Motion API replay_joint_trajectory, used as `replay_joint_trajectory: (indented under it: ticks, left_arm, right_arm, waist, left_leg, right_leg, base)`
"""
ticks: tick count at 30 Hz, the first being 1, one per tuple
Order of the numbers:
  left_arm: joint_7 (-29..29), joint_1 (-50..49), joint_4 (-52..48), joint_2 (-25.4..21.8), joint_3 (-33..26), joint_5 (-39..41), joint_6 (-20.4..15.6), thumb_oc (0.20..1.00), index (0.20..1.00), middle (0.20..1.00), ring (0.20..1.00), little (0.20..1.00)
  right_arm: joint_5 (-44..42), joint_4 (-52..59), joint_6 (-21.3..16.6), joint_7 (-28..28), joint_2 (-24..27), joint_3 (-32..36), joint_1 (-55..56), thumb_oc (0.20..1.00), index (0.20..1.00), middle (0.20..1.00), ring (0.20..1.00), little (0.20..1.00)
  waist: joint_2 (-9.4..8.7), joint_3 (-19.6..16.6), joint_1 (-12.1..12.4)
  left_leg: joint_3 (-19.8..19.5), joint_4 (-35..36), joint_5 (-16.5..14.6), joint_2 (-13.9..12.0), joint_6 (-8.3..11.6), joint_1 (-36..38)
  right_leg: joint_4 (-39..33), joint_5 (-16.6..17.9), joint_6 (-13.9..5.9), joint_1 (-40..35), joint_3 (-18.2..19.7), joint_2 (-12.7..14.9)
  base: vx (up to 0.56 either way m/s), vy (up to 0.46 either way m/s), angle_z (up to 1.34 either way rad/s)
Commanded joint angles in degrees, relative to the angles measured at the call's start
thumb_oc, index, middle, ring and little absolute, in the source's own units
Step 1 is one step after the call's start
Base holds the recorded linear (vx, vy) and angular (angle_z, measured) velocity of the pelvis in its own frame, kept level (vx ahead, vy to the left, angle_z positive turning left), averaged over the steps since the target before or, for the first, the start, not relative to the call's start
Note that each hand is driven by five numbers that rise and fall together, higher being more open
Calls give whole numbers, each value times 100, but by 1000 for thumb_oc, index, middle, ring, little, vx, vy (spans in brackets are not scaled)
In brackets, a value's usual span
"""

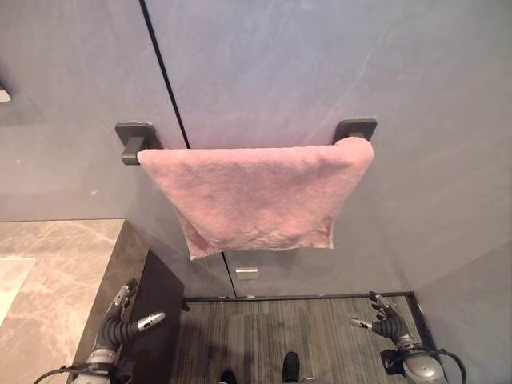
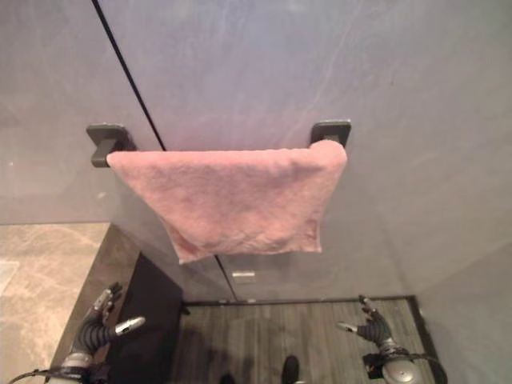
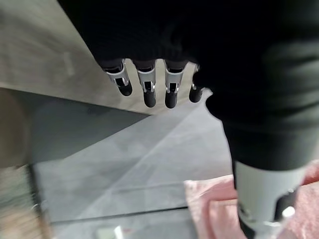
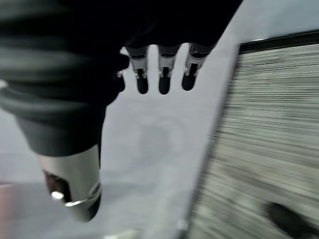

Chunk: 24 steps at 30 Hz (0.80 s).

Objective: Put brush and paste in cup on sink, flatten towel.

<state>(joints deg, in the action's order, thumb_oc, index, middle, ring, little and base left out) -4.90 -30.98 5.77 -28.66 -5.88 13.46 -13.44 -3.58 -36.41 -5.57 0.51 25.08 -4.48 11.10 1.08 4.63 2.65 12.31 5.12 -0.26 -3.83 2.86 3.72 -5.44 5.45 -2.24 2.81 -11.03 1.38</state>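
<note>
A pink towel point(image 1: 260, 192) hangs over a dark wall rail point(image 1: 134, 141), spread between its two brackets, with its lower edge slanting and narrower than the top. My left hand point(image 1: 120, 320) is low at the bottom left, by the edge of the stone counter, fingers straight and empty. My right hand point(image 1: 386, 320) is low at the bottom right above the floor, also open with nothing in it. In the left wrist view a corner of the pink towel point(image 3: 214, 209) shows past the thumb point(image 3: 264, 194). Straight fingers point(image 4: 162, 74) with the grey wall beyond them fill most of the right wrist view.
A beige marble counter point(image 1: 56, 280) with a dark side panel point(image 1: 156, 320) lies at the left. Grey wall panels point(image 1: 320, 64) with a dark vertical seam stand behind the towel. A striped dark floor point(image 1: 304, 336) lies below, and a small white outlet plate point(image 1: 246, 274) sits under the towel.
</note>
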Motion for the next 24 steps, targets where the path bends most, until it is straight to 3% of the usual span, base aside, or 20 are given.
replay_joint_trajectory:
  ticks: [1,2,5,9,12,17,18,24]
  left_arm:
    - [-682,127,-75,-595,122,703,16,1000,1000,1000,1000,1000]
    - [-986,117,-132,-928,374,839,147,1000,1000,1000,1000,1000]
    - [-1251,248,-67,-1347,875,877,330,1000,1000,1000,1000,1000]
    - [-1260,530,152,-1366,1288,968,385,1000,1000,1000,1000,1000]
    - [-1011,1257,788,-764,1919,1025,400,1000,1000,1000,1000,1000]
    - [-807,1709,1209,-237,2228,1023,431,1000,1000,1000,1000,1000]
    - [-629,2019,1552,227,2451,1083,471,1000,1000,1000,1000,1000]
    - [-352,2480,1940,707,2700,1173,423,1000,1000,1000,1000,1000]
  right_arm:
    - [75,385,-66,-211,125,-336,-149,1000,1000,1000,1000,1000]
    - [259,433,-55,-248,265,-469,-234,1000,1000,1000,1000,1000]
    - [204,541,-90,-373,413,-635,-305,1000,1000,1000,1000,1000]
    - [180,557,-107,-410,453,-891,-432,1000,1000,1000,1000,1000]
    - [311,454,-110,-288,353,-1235,-616,1000,1000,1000,1000,1000]
    - [503,398,-77,-147,270,-1332,-677,1000,1000,1000,1000,1000]
    - [580,291,-32,-6,156,-1355,-661,1000,1000,1000,1000,1000]
    - [562,272,-34,152,59,-1377,-600,1000,1000,1000,1000,1000]
  waist:
    - [-250,-185,-110]
    - [-230,-164,-130]
    - [-223,-150,-171]
    - [-241,-116,-193]
    - [-300,-87,-238]
    - [-359,-112,-273]
    - [-436,-160,-322]
    - [-568,-217,-395]
  left_leg:
    - [-250,-12,489,-425,356,-492]
    - [-260,-12,509,-431,367,-520]
    - [-263,-12,549,-461,393,-575]
    - [-278,-12,582,-482,416,-656]
    - [-300,-12,642,-561,439,-849]
    - [-290,-12,649,-605,445,-906]
    - [-270,-12,636,-656,450,-881]
    - [-202,-12,624,-790,494,-801]
  right_leg:
    - [44,282,-783,-124,-91,991]
    - [44,300,-791,-102,-95,988]
    - [44,321,-802,-38,-97,959]
    - [44,334,-799,51,-78,930]
    - [44,352,-794,232,-57,862]
    - [44,352,-786,310,-33,817]
    - [44,338,-760,308,-1,759]
    - [44,284,-708,273,48,623]
  base:
    - [-22,6,18]
    - [-21,2,12]
    - [-10,-5,0]
    - [-8,-5,0]
    - [-50,-35,1]
    - [-2,-32,-1]
    - [21,-45,0]
    - [18,-59,-5]
